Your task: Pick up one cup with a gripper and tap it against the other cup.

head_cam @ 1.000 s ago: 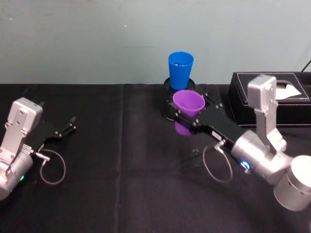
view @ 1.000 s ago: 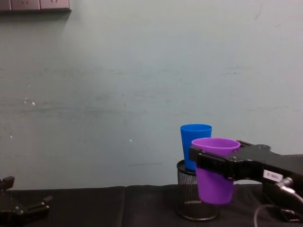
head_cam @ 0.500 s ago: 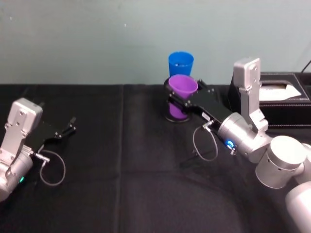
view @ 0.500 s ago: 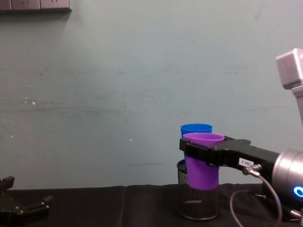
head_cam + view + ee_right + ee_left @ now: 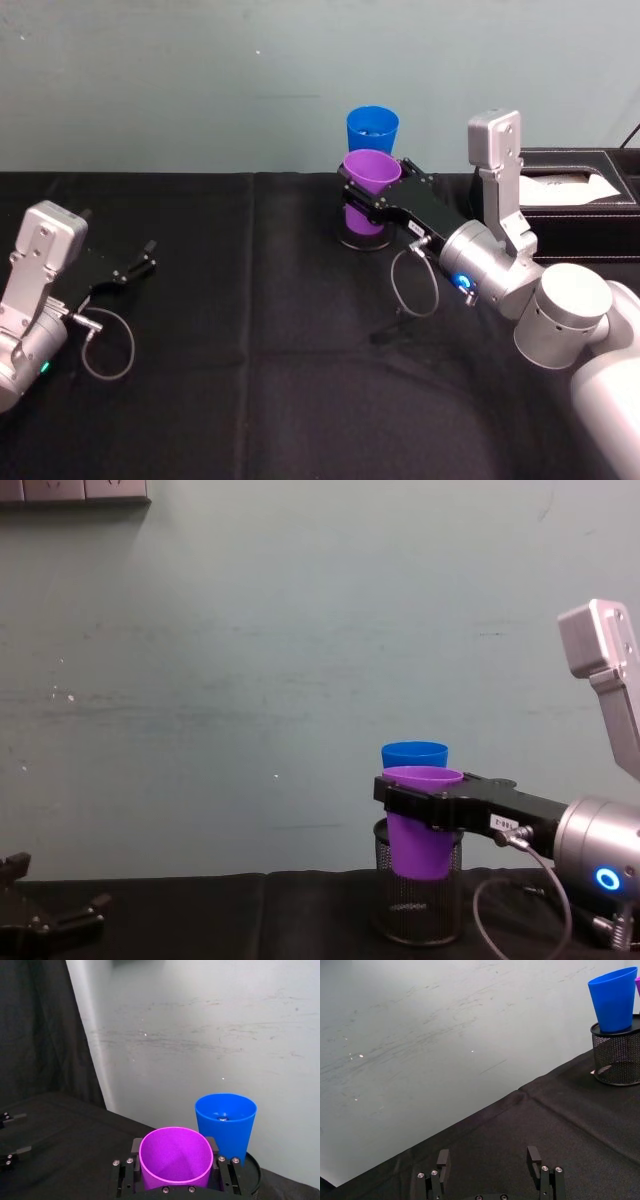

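The purple cup [image 5: 368,185] hangs upright above the table, with my right gripper [image 5: 372,192] shut on its sides just under the rim. In the right wrist view the purple cup [image 5: 175,1157] sits between the black fingers [image 5: 125,1175], and the blue cup [image 5: 225,1120] stands just behind it. The blue cup [image 5: 372,128] stands upright on an upturned black wire-mesh pen holder [image 5: 415,915]. From the chest, the purple cup [image 5: 420,830] overlaps the blue cup [image 5: 414,753]; I cannot tell whether they touch. My left gripper [image 5: 140,262] rests open on the table at the far left.
A black tissue box [image 5: 590,200] stands at the back right, close behind my right arm. The table is covered by a black cloth [image 5: 250,380], with a pale wall right behind the cups. A cable loop [image 5: 105,345] lies by my left arm.
My right gripper has carried the purple cup back and slightly left, closing in on the blue cup. The left arm has not moved.
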